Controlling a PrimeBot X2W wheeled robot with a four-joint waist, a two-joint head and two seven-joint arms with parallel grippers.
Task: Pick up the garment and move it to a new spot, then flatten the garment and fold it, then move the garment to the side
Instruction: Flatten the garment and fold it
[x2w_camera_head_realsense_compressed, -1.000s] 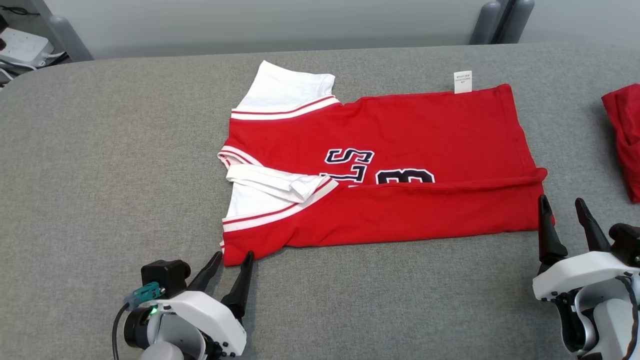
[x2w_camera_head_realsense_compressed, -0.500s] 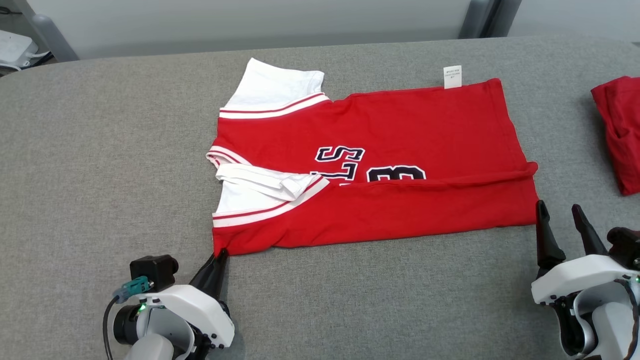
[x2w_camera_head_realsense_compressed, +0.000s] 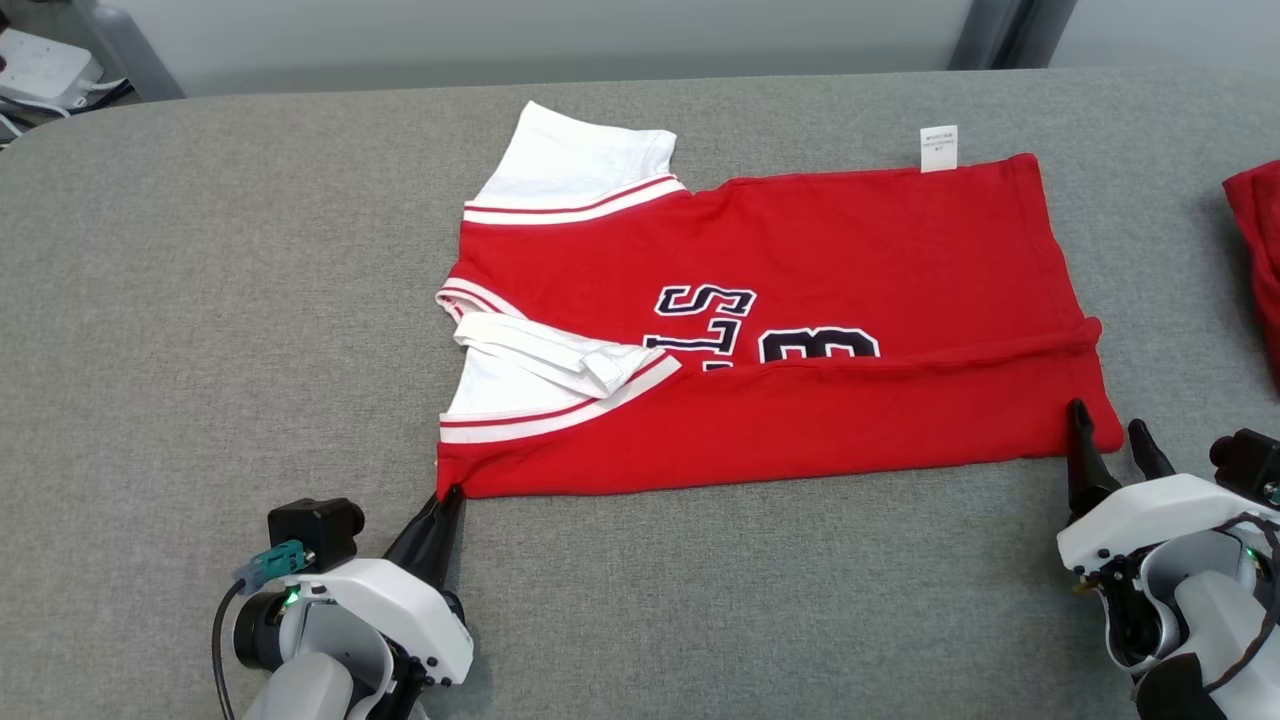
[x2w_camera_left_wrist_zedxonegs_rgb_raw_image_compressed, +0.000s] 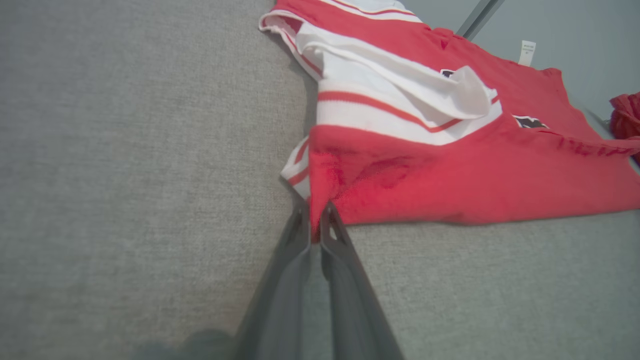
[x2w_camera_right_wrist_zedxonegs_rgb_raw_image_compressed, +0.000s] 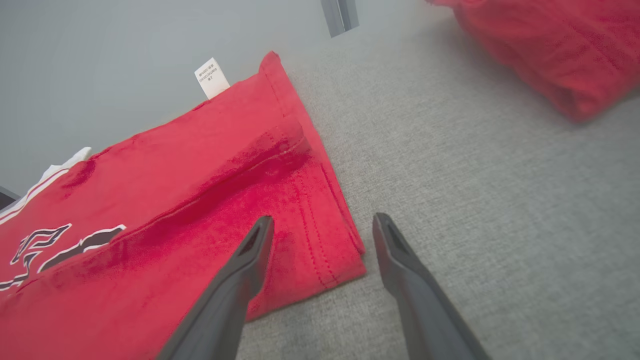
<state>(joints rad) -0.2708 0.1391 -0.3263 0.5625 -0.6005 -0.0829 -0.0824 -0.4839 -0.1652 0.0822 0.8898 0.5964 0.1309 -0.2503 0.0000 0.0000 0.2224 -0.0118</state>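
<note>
- Head view: spread flat mid-way across a grey fabric-covered table (x2w_camera_head_realsense_compressed: 200, 300), a red jersey with white sleeves and dark lettering (x2w_camera_head_realsense_compressed: 800, 240). Near long edge folded up over the body, hiding the lower half of the lettering. Small white care label (x2w_camera_head_realsense_compressed: 938, 148) sticking out past the far edge.
- Also there: left gripper (x2w_camera_head_realsense_compressed: 448, 495) at the jersey's near left corner, fingers pressed together on the red hem. Right gripper (x2w_camera_head_realsense_compressed: 1105, 420) at the near right corner, fingers spread.
- Off at the table's right edge, well apart from the jersey, a second red cloth, crumpled (x2w_camera_head_realsense_compressed: 1258, 250).
- Left wrist view: left gripper (x2w_camera_left_wrist_zedxonegs_rgb_raw_image_compressed: 314, 212) clamped on the jersey (x2w_camera_left_wrist_zedxonegs_rgb_raw_image_compressed: 450, 170), a sliver of red fabric caught between the two dark tips. Folded white sleeve just beyond.
- Right wrist view: right gripper (x2w_camera_right_wrist_zedxonegs_rgb_raw_image_compressed: 324, 220) wide apart, one finger over the red fabric (x2w_camera_right_wrist_zedxonegs_rgb_raw_image_compressed: 175, 210), the other over bare table, the jersey's corner between them. Contact with the cloth: cannot tell.
</note>
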